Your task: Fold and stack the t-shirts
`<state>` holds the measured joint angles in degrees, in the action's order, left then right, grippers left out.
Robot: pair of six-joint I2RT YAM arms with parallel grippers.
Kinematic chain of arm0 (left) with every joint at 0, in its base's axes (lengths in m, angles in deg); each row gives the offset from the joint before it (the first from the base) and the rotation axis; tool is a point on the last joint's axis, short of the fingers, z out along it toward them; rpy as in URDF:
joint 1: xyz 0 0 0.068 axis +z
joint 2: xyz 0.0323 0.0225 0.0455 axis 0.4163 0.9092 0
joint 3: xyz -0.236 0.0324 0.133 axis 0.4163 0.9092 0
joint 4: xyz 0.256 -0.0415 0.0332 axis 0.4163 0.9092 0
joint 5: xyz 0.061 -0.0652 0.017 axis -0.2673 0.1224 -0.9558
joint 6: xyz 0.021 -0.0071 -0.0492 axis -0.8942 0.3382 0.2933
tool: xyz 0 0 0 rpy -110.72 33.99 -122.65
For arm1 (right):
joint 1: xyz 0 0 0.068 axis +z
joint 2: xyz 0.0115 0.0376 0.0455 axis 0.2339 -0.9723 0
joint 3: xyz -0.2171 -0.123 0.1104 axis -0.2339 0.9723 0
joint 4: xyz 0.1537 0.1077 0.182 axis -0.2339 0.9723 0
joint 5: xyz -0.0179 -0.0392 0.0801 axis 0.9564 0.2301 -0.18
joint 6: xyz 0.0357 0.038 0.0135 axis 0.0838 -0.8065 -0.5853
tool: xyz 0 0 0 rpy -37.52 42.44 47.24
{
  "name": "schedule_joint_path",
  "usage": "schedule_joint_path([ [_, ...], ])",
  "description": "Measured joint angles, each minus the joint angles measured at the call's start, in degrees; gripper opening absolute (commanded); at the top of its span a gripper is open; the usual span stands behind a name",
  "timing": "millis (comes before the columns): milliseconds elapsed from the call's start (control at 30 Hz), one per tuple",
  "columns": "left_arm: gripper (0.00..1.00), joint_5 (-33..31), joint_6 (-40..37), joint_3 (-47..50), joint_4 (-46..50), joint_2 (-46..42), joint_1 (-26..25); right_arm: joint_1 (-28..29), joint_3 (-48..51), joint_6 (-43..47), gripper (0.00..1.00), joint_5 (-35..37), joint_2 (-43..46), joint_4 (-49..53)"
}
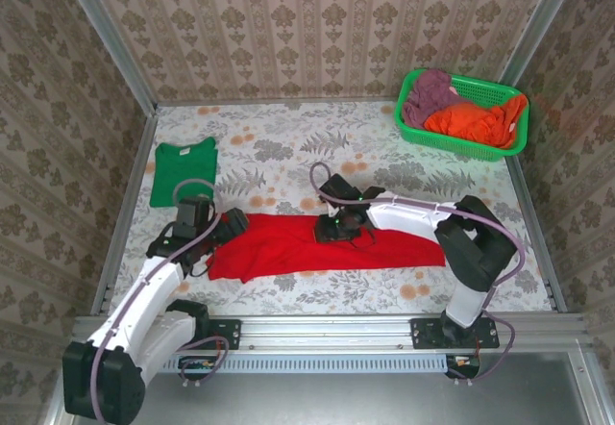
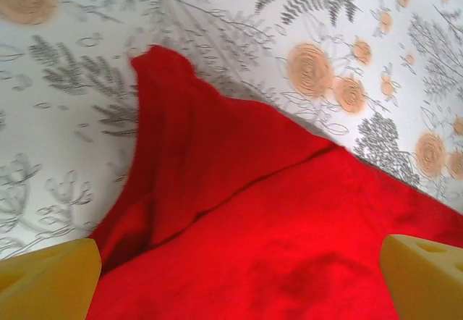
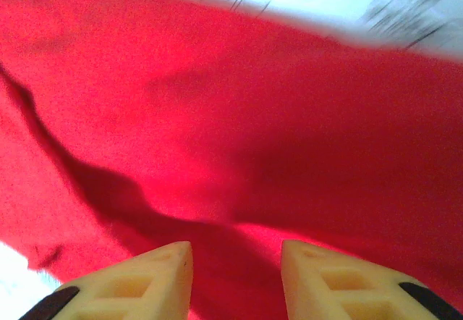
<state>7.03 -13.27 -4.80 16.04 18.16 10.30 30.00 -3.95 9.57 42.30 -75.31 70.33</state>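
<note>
Red shirt: the bright red short-sleeved cloth t-shirt (image 1: 279, 247) lay across the middle of the floral counter (image 1: 288, 146), long axis left to right.
Left gripper (image 1: 229, 225): jaws wide, at the shirt's left end (nearer arm there).
Right gripper (image 1: 338, 230): jaws narrow, over mid-shirt, nothing clearly pinched.
Green shirt: emerald green folded t-shirt (image 1: 183, 170), upper left.

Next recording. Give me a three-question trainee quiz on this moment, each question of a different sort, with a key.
1. True or false: the green t-shirt lies folded at the far left of the table.
2. The left gripper, over the red t-shirt, has its jaws: A) wide apart, B) shut on cloth.
3. Which corner of the table does the green basket stand in?
Key: 1 true; 2 A; 3 the far right corner.
</note>
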Motion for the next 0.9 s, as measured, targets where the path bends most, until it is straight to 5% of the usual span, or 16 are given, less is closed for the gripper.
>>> schedule_joint_path([
  [200,1.00,2.7,-0.3,0.0,1.6,-2.0,5.1,5.6,3.1,0.8,0.25,-3.6,1.7,0.0],
  [367,1.00,5.3,-1.4,0.0,2.7,-0.4,5.5,5.9,1.7,1.9,0.34,-3.8,2.8,0.8],
  [700,0.95,5.5,-0.1,1.2,9.6,-8.0,5.0,5.9,-22.3,6.9,0.42,-2.1,-14.0,-0.8],
  [900,0.95,5.5,0.7,3.0,11.4,-8.9,5.0,5.9,-30.8,9.0,0.37,-2.3,-22.6,-0.2],
])
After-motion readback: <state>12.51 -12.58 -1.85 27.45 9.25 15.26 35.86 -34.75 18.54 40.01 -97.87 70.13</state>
